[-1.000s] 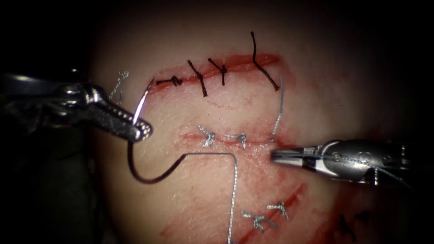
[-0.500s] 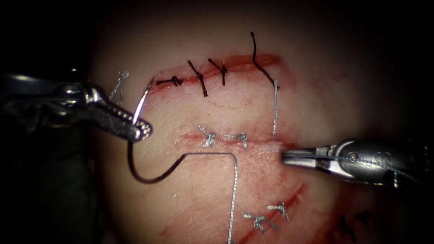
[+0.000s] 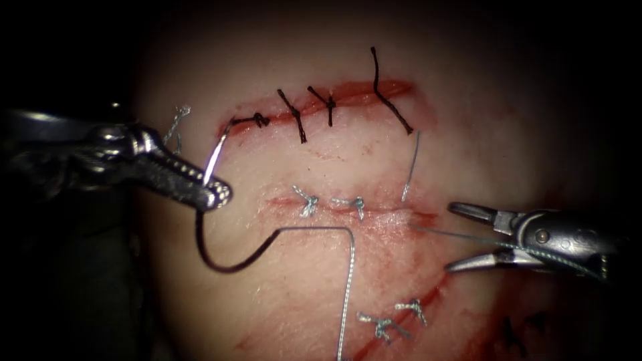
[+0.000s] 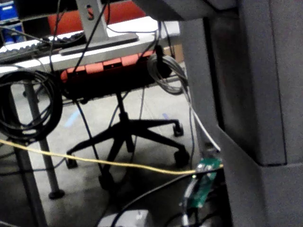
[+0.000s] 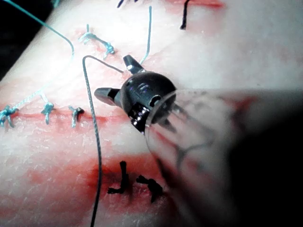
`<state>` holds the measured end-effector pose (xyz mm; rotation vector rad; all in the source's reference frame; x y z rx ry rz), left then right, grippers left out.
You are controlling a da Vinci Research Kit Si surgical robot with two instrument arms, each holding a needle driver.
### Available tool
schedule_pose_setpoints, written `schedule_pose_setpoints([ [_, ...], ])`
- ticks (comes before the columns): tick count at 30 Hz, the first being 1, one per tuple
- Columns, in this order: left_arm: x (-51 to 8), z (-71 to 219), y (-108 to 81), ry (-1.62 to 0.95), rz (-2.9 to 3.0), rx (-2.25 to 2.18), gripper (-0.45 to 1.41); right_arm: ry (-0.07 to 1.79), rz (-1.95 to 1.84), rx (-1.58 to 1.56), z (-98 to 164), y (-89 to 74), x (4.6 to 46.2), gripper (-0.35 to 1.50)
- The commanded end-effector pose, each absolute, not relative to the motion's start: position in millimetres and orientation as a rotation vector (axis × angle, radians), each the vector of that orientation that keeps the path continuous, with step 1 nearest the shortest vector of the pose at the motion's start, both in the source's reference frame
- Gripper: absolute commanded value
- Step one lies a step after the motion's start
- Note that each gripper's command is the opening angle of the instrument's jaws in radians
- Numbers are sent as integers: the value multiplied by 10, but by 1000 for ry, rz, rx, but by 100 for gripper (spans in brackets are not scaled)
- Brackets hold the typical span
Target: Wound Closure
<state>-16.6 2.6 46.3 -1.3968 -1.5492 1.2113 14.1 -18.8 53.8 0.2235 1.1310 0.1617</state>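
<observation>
My left tool (image 3: 215, 194) sits left of the cuts, jaws shut on the curved needle (image 3: 200, 247) about a third back from its tip. The needle lies free over the tissue (image 3: 481, 134), its shiny tip up near the left end of the upper cut (image 3: 361, 92). Grey thread (image 3: 348, 281) runs from the needle's tail rightward, then down. At the right end of the middle cut (image 3: 381, 210), my right tool (image 3: 450, 238) (image 5: 113, 73) is open and grips nothing. A thin strand (image 3: 435, 232) passes between its jaws. A short thread tail (image 3: 412, 164) stands up from that cut.
Black stitches (image 3: 297, 117) cross the upper cut. Grey knots (image 3: 307, 202) sit on the middle cut, and more (image 3: 388, 324) on a lower slanted cut. Red fluid stains the tissue around the cuts (image 5: 57, 118). Black stitch ends (image 5: 124, 182) lie near the right tool's shaft.
The right tool drew back to the right from the middle cut's end and its jaws opened wide. The thread tail shifted. The left tool with the needle nudged slightly right and down.
</observation>
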Motion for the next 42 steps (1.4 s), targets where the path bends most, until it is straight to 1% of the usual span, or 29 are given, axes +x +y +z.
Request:
schedule_pose_setpoints([
  [1,-171,470,23,-1530,1236,-1424,-45,1105,158,220,546,-179,128,126],
  [4,-173,479,12,-1493,1356,-1387,-45,1062,166,196,550,-164,96,126],
  [7,-175,496,-8,-1415,1629,-1262,-45,1022,195,162,553,-143,66,126],
  [12,-175,524,-50,-1291,2087,-825,-45,988,286,105,549,-109,33,126],
  [13,-174,529,-58,-1251,2158,-730,-30,981,309,101,548,-105,30,126],
  [14,-173,532,-61,-1228,2192,-682,9,975,321,90,546,-103,28,128],
  [16,-171,532,-61,-1221,2221,-638,59,959,349,65,544,-101,26,137],
  [17,-170,529,-58,-1226,2221,-635,79,952,360,53,543,-101,27,138],
  [18,-169,526,-54,-1236,2218,-638,93,942,372,35,542,-102,29,140],
  [19,-167,519,-47,-1242,2211,-645,101,934,377,18,541,-102,30,140],
  [20,-166,512,-39,-1231,2206,-661,104,930,388,15,540,-103,32,140],
  [24,-159,475,6,-1115,2112,-755,104,942,400,34,536,-106,37,142],
  [27,-159,448,40,-1022,1990,-853,101,950,402,34,535,-107,40,142],
  [29,-164,434,50,-1007,1898,-893,93,953,404,33,535,-107,42,142],
  [31,-174,429,47,-1066,1828,-918,89,952,404,32,535,-108,43,142],
  [32,-185,429,40,-1144,1795,-951,83,955,405,31,534,-108,43,142],
  [35,-220,438,9,-1366,1614,-1039,39,963,413,33,534,-107,41,140],
  [36,-234,443,-4,-1396,1572,-1094,34,972,420,34,533,-107,40,137],
  [39,-281,468,-47,-1486,1425,-1271,32,998,438,35,530,-100,35,135],
  [40,-295,476,-59,-1493,1393,-1323,39,1005,449,37,529,-96,33,135],
  [42,-326,493,-84,-1478,1297,-1361,62,1015,458,37,527,-90,30,135],
])
